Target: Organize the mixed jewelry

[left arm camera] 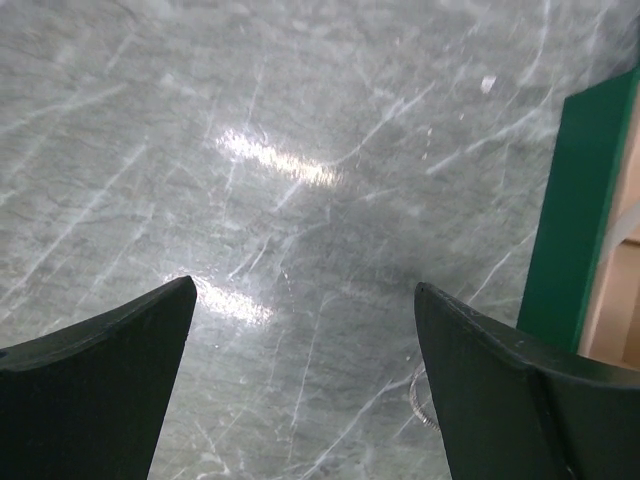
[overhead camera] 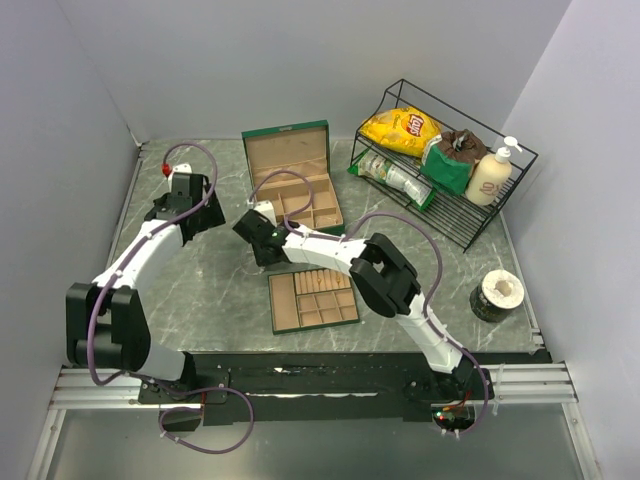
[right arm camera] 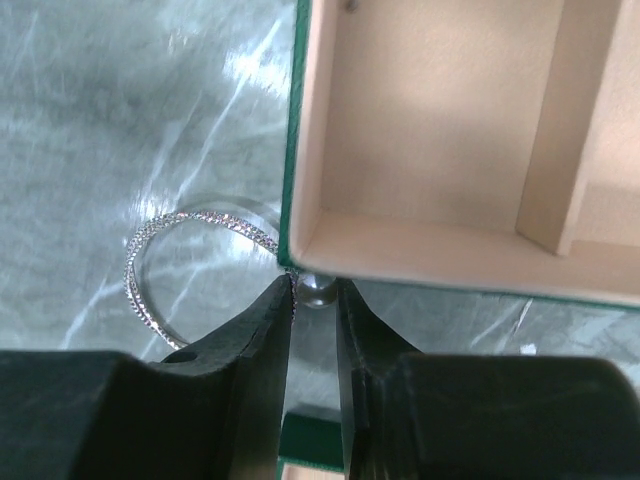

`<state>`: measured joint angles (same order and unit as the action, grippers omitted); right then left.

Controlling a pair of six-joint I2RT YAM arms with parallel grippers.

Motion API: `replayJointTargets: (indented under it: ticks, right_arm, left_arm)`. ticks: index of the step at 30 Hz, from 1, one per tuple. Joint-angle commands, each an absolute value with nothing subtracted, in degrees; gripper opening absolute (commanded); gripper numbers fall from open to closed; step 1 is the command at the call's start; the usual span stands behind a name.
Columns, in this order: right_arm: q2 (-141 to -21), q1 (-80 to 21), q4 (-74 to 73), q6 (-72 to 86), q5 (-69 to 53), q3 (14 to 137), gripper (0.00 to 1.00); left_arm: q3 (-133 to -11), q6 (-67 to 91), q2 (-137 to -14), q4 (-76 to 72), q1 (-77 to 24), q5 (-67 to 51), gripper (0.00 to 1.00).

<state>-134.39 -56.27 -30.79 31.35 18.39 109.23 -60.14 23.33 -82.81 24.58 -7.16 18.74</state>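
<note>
In the right wrist view my right gripper [right arm camera: 314, 284] is closed to a narrow gap with a small silvery bead-like piece [right arm camera: 320, 293] between its tips, right against the near corner of the green box [right arm camera: 292, 150]. A thin sparkly round bangle [right arm camera: 150, 300] lies on the marble just left of the fingers. My left gripper [left arm camera: 305, 288] is open and empty over bare marble, with an arc of the bangle [left arm camera: 420, 405] by its right finger. From above, the right gripper [overhead camera: 258, 237] sits at the box's left front corner and the left gripper [overhead camera: 207, 214] is left of it.
The green box [overhead camera: 262, 150] stands open at the back centre. A flat tan divided tray [overhead camera: 282, 310] lies in front of it. A black wire rack [overhead camera: 455, 215] with a chips bag and bottles stands back right. A tape roll [overhead camera: 497, 295] is at the right.
</note>
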Motion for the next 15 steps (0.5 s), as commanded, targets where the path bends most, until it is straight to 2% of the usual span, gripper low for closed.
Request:
replayJointTargets:
  ticks: [1, 15]
  right_arm:
    - [-128.7, -57.0, -28.5, 29.4, 17.8, 107.8, 0.21]
    - [-121.6, -57.1, -26.9, 29.8, 15.7, 105.6, 0.20]
  left_arm:
    - [-59.8, 24.0, -77.4, 21.0, -7.2, 21.5, 0.96]
    - [-58.4, 24.5, -74.0, 19.4, -7.2, 24.1, 0.97]
